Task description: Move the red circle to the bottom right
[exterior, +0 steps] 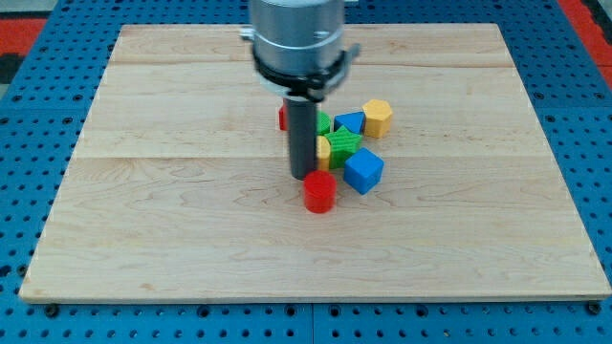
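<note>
The red circle (319,192) is a short red cylinder on the wooden board (191,220), just below the view's centre. My tip (302,176) stands right at its upper left, touching or almost touching it. A cluster of blocks lies just above and to the right of the red circle: a blue cube (363,170), a green star-shaped block (344,145), a blue block (351,121), a yellow hexagon (378,118), a yellow block (322,153) partly hidden by the rod, and a green block (323,122). A second red block (283,118) peeks out left of the rod.
The board lies on a blue pegboard surface (38,143) that surrounds it. The arm's grey body (295,38) hangs over the board's top centre and hides part of the cluster behind the rod.
</note>
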`<state>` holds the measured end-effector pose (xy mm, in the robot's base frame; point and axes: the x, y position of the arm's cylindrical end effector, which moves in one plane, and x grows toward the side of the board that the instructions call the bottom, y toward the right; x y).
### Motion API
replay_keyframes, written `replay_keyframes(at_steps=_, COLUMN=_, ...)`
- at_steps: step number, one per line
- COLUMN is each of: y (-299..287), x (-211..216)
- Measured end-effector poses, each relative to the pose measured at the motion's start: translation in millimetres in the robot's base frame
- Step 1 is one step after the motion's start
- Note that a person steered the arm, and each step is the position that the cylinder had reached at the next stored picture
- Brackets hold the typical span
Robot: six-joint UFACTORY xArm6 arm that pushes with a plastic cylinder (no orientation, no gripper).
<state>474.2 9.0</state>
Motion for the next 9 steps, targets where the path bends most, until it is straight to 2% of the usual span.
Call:
replay_keyframes(at_steps=1, y=17.4, x=15.8)
replay_keyframes(at_steps=3, y=-28.4, x=21.1)
replay_keyframes(at_steps=5, y=-4.4, x=39.1)
replay_keyframes(at_steps=7, y=42.8, x=65.6)
replay_keyframes(at_steps=9, y=110.3, x=65.9)
